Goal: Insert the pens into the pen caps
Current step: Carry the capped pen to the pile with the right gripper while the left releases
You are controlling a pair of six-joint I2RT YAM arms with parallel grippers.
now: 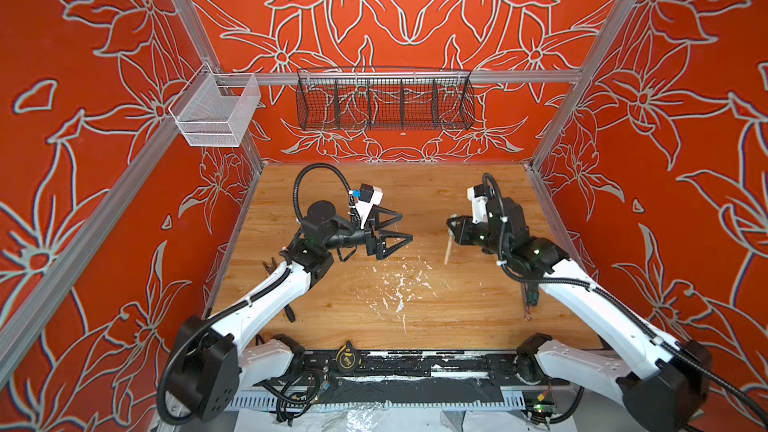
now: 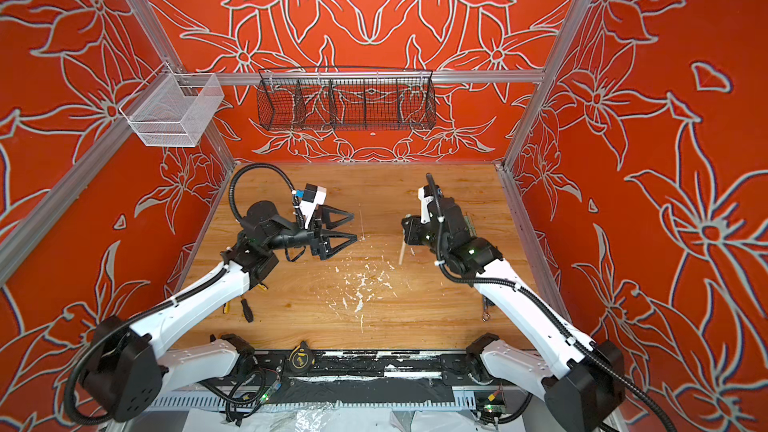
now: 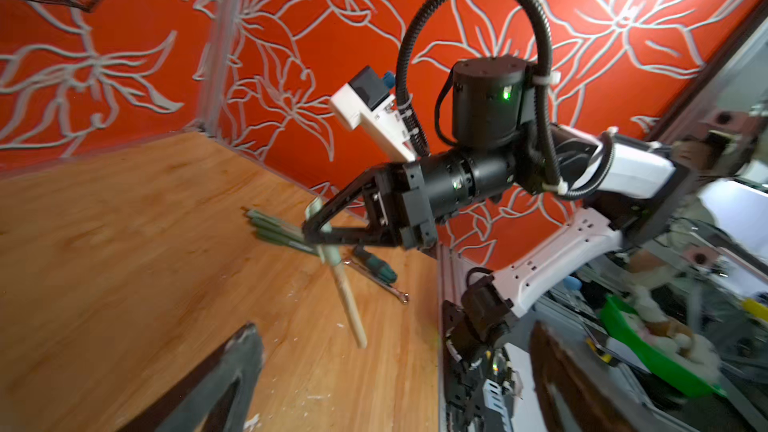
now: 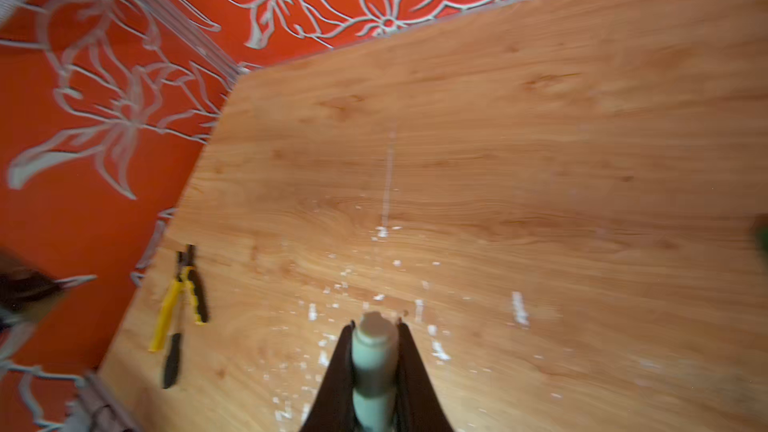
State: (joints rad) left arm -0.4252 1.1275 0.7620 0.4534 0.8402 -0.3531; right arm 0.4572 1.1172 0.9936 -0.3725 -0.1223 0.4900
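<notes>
Left claw [image 1: 397,227] spread wide mid-air, right claw [image 4: 376,324] pinched shut, both arms angled inward

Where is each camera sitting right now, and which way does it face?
Both top views: high over the near edge, looking down and back across the table; both arms show, left gripper open, right gripper shut on the pen.
Left wrist: on the left arm, facing across at the right gripper and pen; its own fingers blur the foreground.
Right wrist: on the right arm, looking down past its own fingers at the table; pliers beyond.
Shared: both wrist views show the held pen.
</notes>
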